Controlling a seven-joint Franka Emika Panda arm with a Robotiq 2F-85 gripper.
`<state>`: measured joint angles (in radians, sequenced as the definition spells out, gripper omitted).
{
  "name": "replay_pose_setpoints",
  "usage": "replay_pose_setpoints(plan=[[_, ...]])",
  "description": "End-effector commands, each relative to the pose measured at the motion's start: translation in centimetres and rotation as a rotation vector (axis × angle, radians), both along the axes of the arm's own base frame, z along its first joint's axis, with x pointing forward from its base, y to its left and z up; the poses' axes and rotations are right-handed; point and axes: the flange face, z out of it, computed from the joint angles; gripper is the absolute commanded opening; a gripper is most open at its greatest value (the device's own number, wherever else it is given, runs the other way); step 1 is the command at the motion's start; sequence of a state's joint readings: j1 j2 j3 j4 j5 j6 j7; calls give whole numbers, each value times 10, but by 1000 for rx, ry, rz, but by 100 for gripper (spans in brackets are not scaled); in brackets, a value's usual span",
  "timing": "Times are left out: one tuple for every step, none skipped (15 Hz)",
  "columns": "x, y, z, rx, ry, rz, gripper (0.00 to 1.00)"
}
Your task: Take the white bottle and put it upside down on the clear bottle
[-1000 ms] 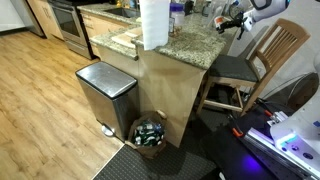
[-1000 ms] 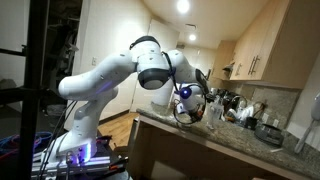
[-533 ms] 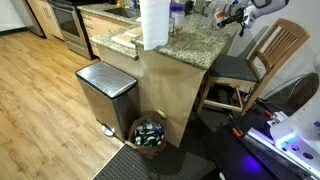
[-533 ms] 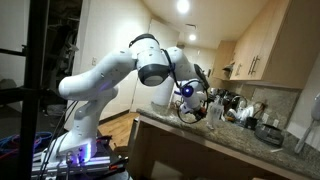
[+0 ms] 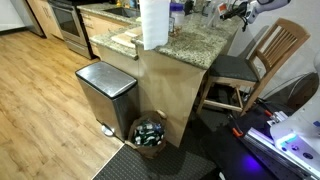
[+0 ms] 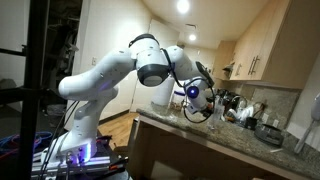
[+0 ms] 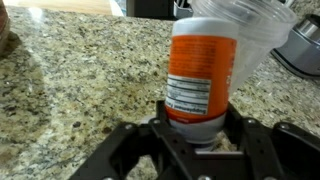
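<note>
Nearest, the gripper is clamped on the white bottle with the orange label, so the pickup looks done. It hangs above the granite tabletop behind. Still to do: upending it onto the clear bottle, which I can make out right behind it.

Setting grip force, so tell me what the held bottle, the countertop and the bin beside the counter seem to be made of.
Bottle: probably plastic, whitish and slightly translucent, with a glossy orange printed label.
Countertop: speckled polished stone, likely granite, judging by the mottled grain and faint sheen.
Bin: brushed metal, likely stainless steel, with grey satin sides and a brighter lid.
</note>
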<state>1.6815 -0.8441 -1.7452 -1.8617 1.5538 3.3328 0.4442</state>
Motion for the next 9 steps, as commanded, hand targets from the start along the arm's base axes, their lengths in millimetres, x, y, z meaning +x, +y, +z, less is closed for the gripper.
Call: replay_pose_setpoints(plan=[[12, 11, -5, 58, -132, 128, 25], [14, 22, -11, 90, -152, 171, 25], [16, 28, -15, 119, -171, 218, 25], [18, 34, -19, 138, -192, 269, 25], [23, 36, -20, 149, -228, 320, 25], [26, 38, -21, 156, -261, 376, 25], [29, 40, -22, 165, -287, 433, 25], [31, 40, -21, 172, -311, 493, 25], [33, 40, -21, 189, -335, 550, 25]])
